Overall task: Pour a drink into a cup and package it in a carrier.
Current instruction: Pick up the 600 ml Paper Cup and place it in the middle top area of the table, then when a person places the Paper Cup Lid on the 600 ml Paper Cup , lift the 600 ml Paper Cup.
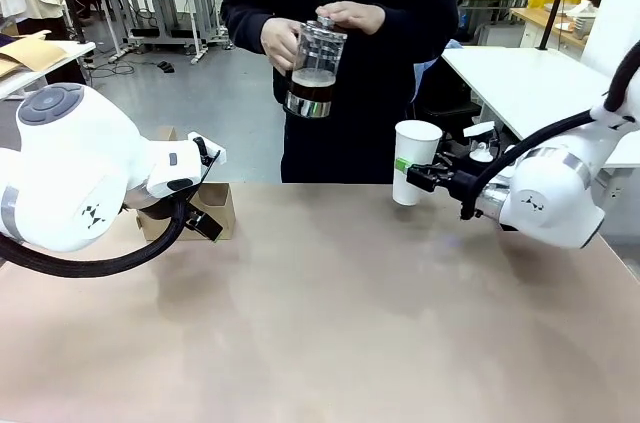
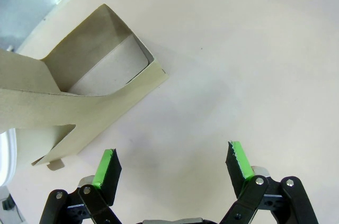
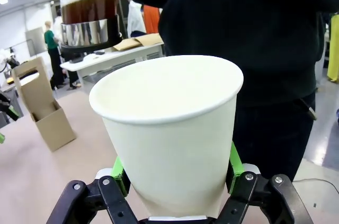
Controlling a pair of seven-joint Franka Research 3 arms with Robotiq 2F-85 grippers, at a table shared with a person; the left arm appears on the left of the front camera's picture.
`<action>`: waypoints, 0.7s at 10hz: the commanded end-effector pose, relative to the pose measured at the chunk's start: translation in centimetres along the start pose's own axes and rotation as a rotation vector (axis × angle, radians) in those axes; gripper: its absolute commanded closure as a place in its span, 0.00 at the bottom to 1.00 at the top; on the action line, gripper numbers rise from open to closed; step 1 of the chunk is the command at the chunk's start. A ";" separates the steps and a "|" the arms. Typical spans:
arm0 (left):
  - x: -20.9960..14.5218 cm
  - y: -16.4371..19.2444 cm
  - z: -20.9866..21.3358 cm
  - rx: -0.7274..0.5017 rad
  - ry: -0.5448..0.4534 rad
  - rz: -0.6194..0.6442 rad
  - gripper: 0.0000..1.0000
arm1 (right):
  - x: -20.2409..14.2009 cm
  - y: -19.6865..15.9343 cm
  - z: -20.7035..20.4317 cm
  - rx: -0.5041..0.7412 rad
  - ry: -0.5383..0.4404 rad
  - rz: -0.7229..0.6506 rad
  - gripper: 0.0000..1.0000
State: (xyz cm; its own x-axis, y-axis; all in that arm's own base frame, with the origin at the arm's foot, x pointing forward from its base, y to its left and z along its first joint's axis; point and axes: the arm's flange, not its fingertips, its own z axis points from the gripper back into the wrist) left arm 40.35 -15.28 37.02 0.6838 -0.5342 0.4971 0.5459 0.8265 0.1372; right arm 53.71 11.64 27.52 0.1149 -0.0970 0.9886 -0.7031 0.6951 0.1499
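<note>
A person at the far side holds a glass pitcher (image 1: 315,68) in both hands above the table, with the dark drink (image 1: 311,93) in its lower part; the pitcher (image 3: 87,12) also appears at the top left of the right wrist view. My right gripper (image 1: 422,179) is shut on a white paper cup (image 1: 414,159), held upright just above the table, right of the pitcher and lower. The cup (image 3: 169,123) looks empty inside. The brown cardboard carrier (image 1: 218,211) stands at the far left, partly behind my left arm. My left gripper (image 2: 172,163) hangs open over bare table beside the carrier (image 2: 95,86).
The tan table (image 1: 330,313) stretches wide and bare toward the front. The person in a dark hooded top (image 1: 380,73) stands close to its far edge. A white table (image 1: 520,83) stands behind on the right.
</note>
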 end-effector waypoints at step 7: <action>0.0 0.1 0.0 -0.002 -0.001 0.002 0.00 | 0.0 0.0 0.0 0.000 0.000 0.000 0.20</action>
State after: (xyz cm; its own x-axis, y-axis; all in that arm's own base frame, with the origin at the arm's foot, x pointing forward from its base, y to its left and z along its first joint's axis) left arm 40.35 -15.28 37.02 0.6838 -0.5342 0.4970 0.5459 0.8265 0.1372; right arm 53.90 11.37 27.07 0.1124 -0.0919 0.9894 -0.7085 0.6907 0.1446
